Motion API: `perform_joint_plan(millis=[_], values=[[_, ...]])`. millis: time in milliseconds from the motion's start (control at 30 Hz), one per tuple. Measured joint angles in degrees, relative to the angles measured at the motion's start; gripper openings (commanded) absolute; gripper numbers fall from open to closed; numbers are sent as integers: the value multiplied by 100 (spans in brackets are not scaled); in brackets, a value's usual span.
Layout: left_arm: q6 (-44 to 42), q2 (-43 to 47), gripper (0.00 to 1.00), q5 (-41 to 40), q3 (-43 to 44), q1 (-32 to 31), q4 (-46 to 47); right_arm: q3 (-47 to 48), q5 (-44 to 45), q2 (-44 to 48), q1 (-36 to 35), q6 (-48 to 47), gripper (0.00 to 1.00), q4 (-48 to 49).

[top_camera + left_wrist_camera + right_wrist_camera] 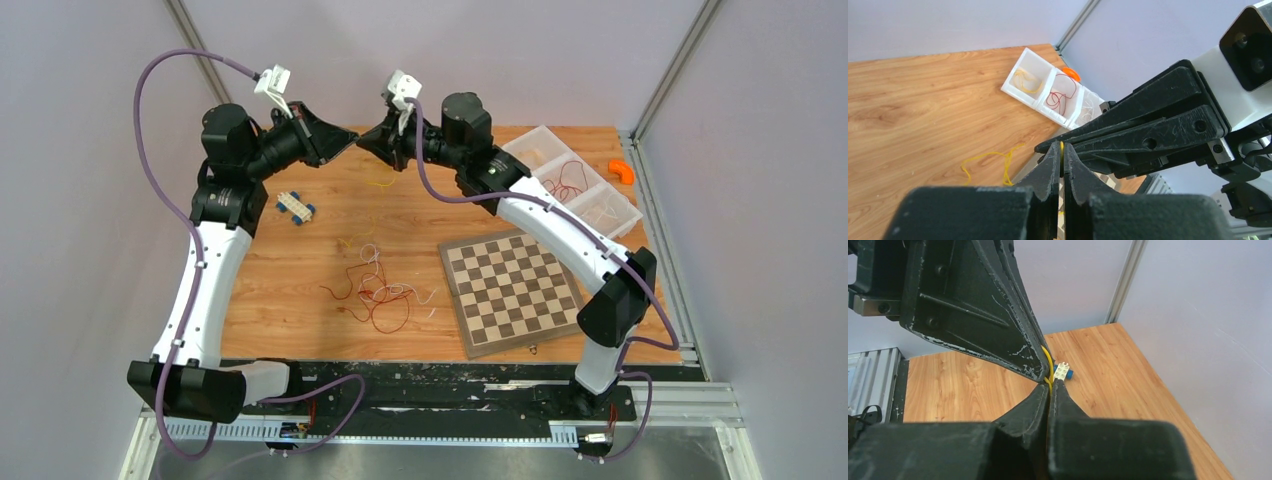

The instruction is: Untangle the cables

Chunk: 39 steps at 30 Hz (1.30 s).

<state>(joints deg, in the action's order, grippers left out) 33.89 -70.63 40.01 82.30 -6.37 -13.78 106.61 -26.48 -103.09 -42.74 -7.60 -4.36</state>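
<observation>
My left gripper [347, 140] and right gripper [366, 140] meet tip to tip, raised over the back of the table. Both are shut on one thin yellow cable, which shows between the tips in the left wrist view [1062, 149] and the right wrist view [1048, 359]. The yellow cable's slack hangs below them and also shows in the left wrist view [988, 162]. A tangle of red and white cables [380, 292] lies mid-table, left of the chessboard.
A chessboard [512, 290] lies front right. A white three-part tray [541, 130] at the back right holds yellow, red and white cables, seen also in the left wrist view [1015, 70]. An orange piece [622, 170] lies beyond it. A blue-and-white brick toy [296, 206] sits back left.
</observation>
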Motion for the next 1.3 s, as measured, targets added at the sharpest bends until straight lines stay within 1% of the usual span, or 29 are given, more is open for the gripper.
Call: perform_joint_plan(millis=[33,67,100,167,267,367,467,600,800,1000,1100,1300], values=[[13,-2,46,0,0,-2,2,0,-11,2,9,-15,0,-11],[52,-9,60,9,-7,-2,26,0,-26,9,22,-17,0,-11],[26,-9,87,42,-13,-2,50,0,-50,13,59,4,0,-24],[-9,-9,98,125,-15,-11,101,-2,-177,33,269,164,0,-109],[-146,-9,100,146,-15,-31,140,-76,-402,160,896,367,0,-289],[-398,4,100,79,-76,-35,243,-426,-664,505,1919,531,0,-448],[-575,50,100,26,-313,-35,428,-654,-785,826,2785,595,0,-645],[-651,-33,100,13,-553,-35,557,-669,-883,1056,3495,588,0,-721],[-728,-278,100,13,-566,-35,638,-254,-1008,778,4177,588,0,-636],[-868,-369,100,9,-566,-35,614,444,-1027,-122,4859,765,0,-431],[-988,-380,100,-4,-564,-35,549,761,-1034,-494,4970,1008,0,-437],[-1259,-411,100,-33,-564,-35,374,1488,-1209,-817,4920,1650,0,-389]])
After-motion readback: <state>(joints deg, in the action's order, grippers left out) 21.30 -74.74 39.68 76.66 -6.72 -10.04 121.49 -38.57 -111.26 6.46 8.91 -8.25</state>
